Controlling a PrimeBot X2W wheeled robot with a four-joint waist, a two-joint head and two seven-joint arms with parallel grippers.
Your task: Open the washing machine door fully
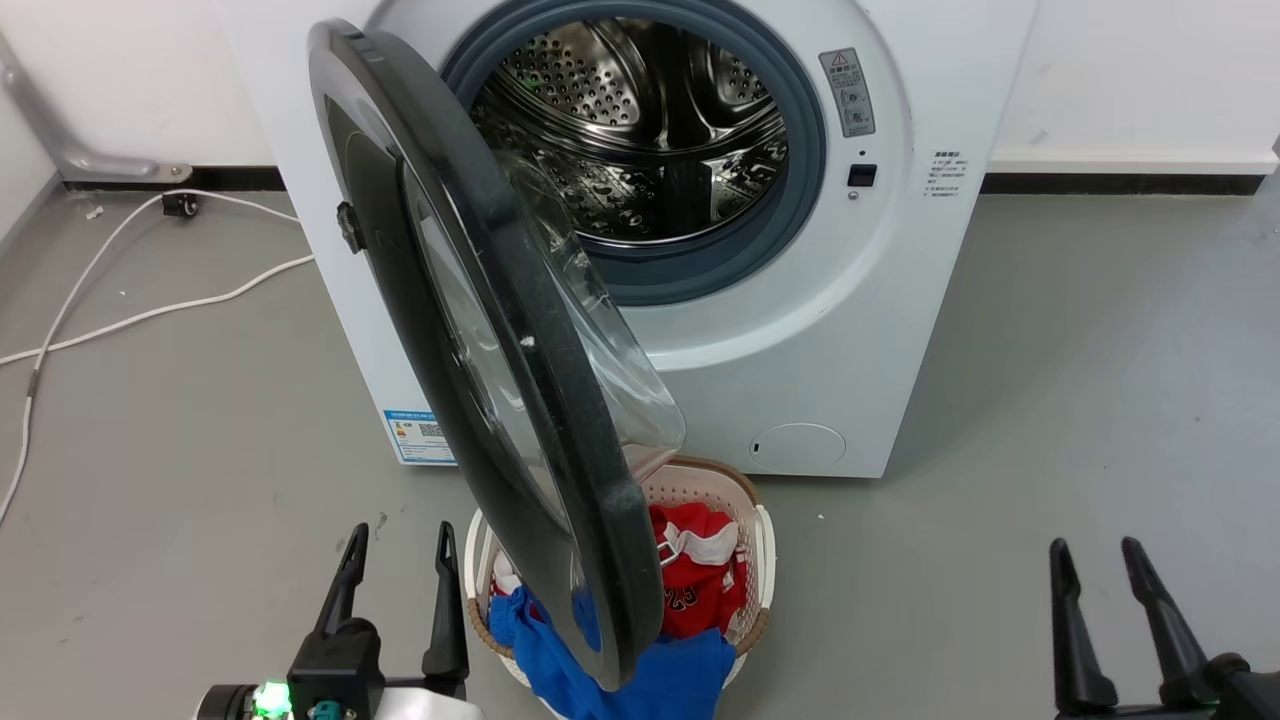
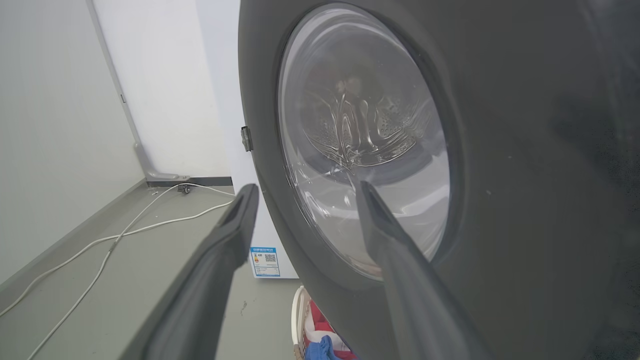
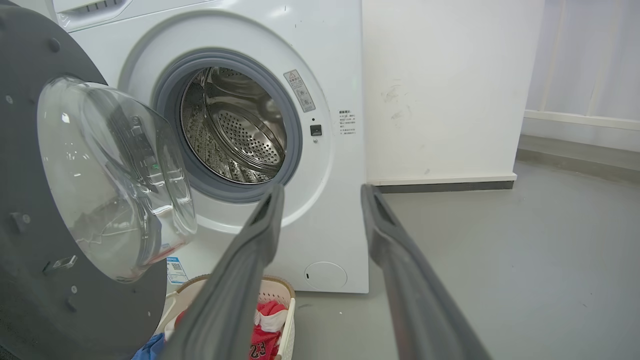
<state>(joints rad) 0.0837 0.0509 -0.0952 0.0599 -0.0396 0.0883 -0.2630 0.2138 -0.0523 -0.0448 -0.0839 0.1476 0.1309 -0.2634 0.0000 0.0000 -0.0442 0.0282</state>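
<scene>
Head view door: round glossy black washing machine door (image 1: pixel 560 440), half open, edge toward camera, hinged on left of white box-shaped washing machine (image 1: pixel 850 330).
Left gripper (image 1: pixel 402 535): fingers wide, empty.
Right gripper (image 1: pixel 1094 550): fingers wide, empty.

Your round glossy black door (image 1: pixel 545 400), clear glass bowl at centre, stands half open (hinged left) on the white box-shaped front-loader (image 1: pixel 860 300).

Washing machine door (image 1: pixel 430 320) out front-left of the washing machine (image 1: pixel 860 330) — laundry basket (image 1: pixel 765 540) on floor (image 1: pixel 1050 400) below.

Head cam looks down; wrist cams low, close; all share door (image 1: pixel 545 420).
</scene>
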